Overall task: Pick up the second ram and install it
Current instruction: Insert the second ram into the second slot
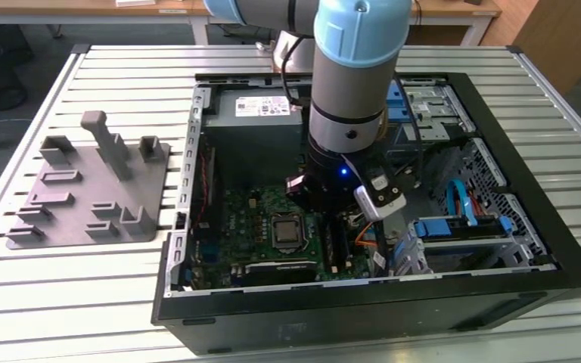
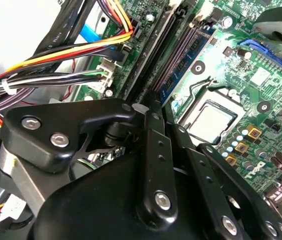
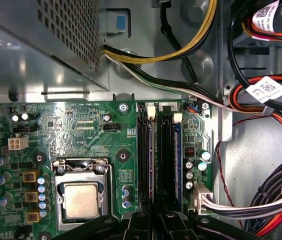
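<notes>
The arm is seen lowered into the open computer case (image 1: 532,249), which lies on the slatted table (image 1: 88,302), and the tool (image 2: 155,107) is poised directly over the memory slots of the motherboard (image 3: 81,130). In both wrist views the black fingers (image 2: 153,150) are drawn close together over the end of one slot, but whether they are clamped on a board edge or merely resting above it cannot be told, so the grip state is left open. A blue-green strip, judged to be the second ram (image 3: 177,150), is seen standing on edge in a slot just beside a neighbouring slot (image 3: 144,150); in the second wrist view the same strip (image 2: 183,60) runs away from the fingertips, with dark chips along its face. It appears long, thin and flat, upright between the slot walls, with the white latches (image 3: 177,117) at its far end. From this the task is judged to be far along: the pick-up is done and the strip is in or entering its slot, though full seating cannot be confirmed. The grey fixture (image 1: 88,189) on the table, at the exterior view's left, carries no strip that can be made out.
</notes>
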Available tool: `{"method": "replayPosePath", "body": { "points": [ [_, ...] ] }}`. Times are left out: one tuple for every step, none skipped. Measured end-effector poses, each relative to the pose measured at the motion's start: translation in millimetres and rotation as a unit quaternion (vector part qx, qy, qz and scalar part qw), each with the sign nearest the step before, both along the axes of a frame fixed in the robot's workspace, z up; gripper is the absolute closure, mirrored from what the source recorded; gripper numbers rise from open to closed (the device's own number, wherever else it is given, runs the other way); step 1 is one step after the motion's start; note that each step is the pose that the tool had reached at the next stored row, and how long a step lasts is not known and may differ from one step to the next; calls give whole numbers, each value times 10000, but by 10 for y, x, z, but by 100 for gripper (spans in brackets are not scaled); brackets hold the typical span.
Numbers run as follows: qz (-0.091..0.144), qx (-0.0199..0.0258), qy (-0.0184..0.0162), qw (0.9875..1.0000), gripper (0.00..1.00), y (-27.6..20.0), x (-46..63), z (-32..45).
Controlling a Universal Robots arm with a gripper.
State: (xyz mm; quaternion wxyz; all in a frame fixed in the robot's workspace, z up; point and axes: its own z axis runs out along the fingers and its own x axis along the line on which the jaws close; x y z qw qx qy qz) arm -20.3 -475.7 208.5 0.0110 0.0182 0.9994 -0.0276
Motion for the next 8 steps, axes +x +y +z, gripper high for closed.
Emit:
{"method": "replayPosePath", "body": {
  "points": [
    [13,1,0,10000,86,0,4,0],
    [25,0,0,10000,86,0,7,0],
    [35,1,0,10000,86,0,10,-1],
    [42,1,0,10000,86,1,12,0],
    [46,1,0,10000,86,1,13,0],
    [49,0,-1,10000,86,3,13,3],
    [51,-3,-2,10000,86,4,14,8],
    [51,-7,-1,10000,86,6,14,14]
  ]
}}
